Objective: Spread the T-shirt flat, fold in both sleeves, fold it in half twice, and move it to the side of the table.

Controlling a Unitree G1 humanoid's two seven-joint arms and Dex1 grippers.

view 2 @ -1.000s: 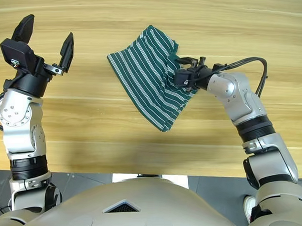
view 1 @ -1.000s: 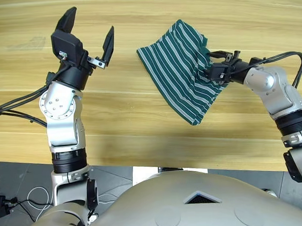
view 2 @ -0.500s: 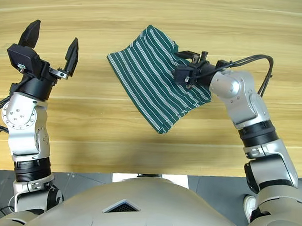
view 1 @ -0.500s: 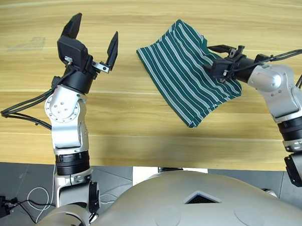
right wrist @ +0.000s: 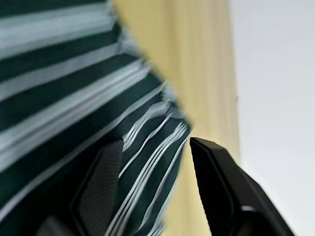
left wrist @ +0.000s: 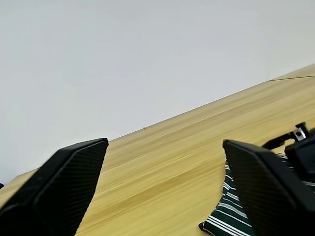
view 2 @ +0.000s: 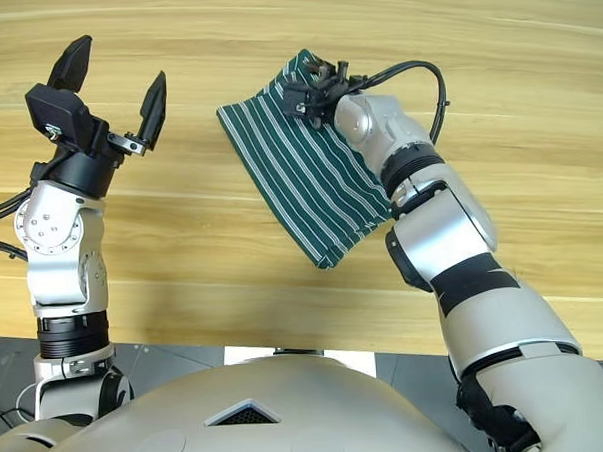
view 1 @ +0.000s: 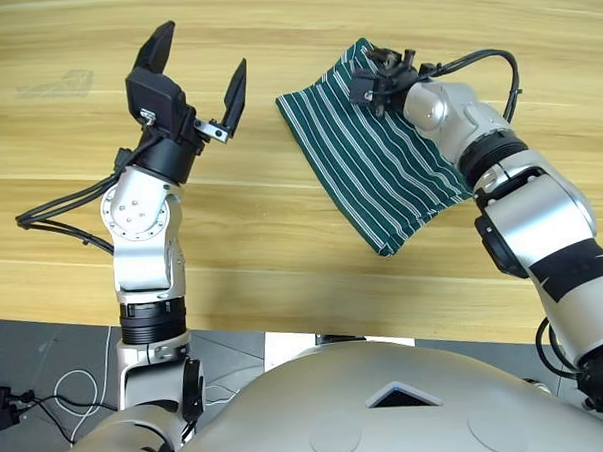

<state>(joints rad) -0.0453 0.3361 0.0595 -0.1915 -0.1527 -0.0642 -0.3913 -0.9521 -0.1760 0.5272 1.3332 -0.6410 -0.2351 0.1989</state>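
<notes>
The left hand [view 1: 201,55] is staying raised over the table [view 1: 232,239], fingers spread wide and holding nothing, and it is drifting slightly nearer to the T-shirt [view 1: 369,173]. To the right of this hand the T-shirt is lying as a compact folded packet, dark green with thin white stripes, set askew and fairly flat. The right hand [view 1: 380,74] is now sitting over the packet's far corner, having left its side edge, fingers apart and not pinching. I think the folding is finished and only the moving aside is remaining.

Dark grey floor [view 1: 47,347] at 7 o'clock, with loose white and black cables [view 1: 63,381] lying on it; plain pale wall [left wrist: 147,49] beyond.
</notes>
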